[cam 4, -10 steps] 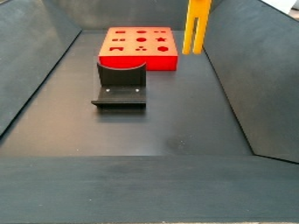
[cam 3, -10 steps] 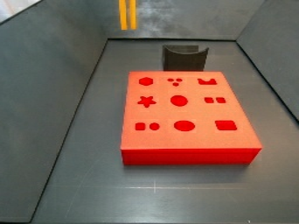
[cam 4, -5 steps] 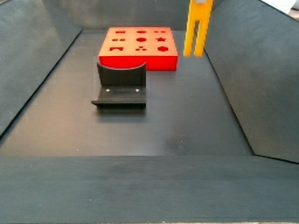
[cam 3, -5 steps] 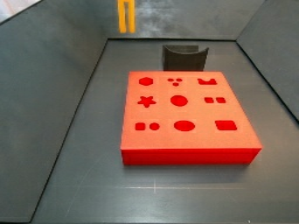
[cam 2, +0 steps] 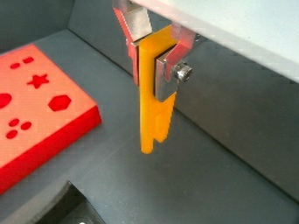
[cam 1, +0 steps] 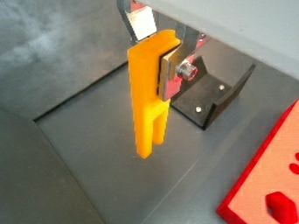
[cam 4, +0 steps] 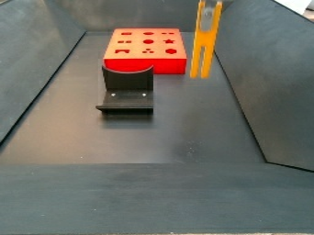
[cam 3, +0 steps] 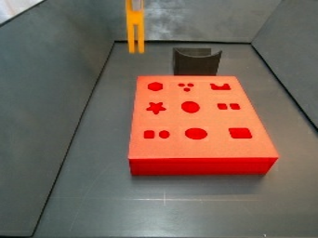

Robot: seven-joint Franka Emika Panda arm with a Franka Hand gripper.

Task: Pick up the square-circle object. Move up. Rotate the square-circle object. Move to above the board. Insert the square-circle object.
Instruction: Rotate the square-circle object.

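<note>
The square-circle object (cam 1: 146, 105) is a long orange-yellow bar hanging upright with its two prongs down. It also shows in the other wrist view (cam 2: 156, 114). My gripper (cam 1: 155, 52) is shut on its upper end, with the silver fingers (cam 2: 176, 59) pressed to its flat sides. In both side views only the bar and the silver fingertips show; the rest of the gripper is above the frame. The bar hangs over the dark floor beside the red board (cam 3: 199, 121) (cam 4: 147, 48), not over it. The board also shows in both wrist views (cam 1: 263, 197) (cam 2: 35, 96).
The dark fixture (cam 3: 196, 61) (cam 4: 127, 87) stands on the floor at one short end of the board, and it shows near the bar in a wrist view (cam 1: 222, 92). Sloping grey walls (cam 3: 62, 93) enclose the floor on all sides.
The bar has come lower in both side views, with more of its length now showing. The board and fixture have not moved.
</note>
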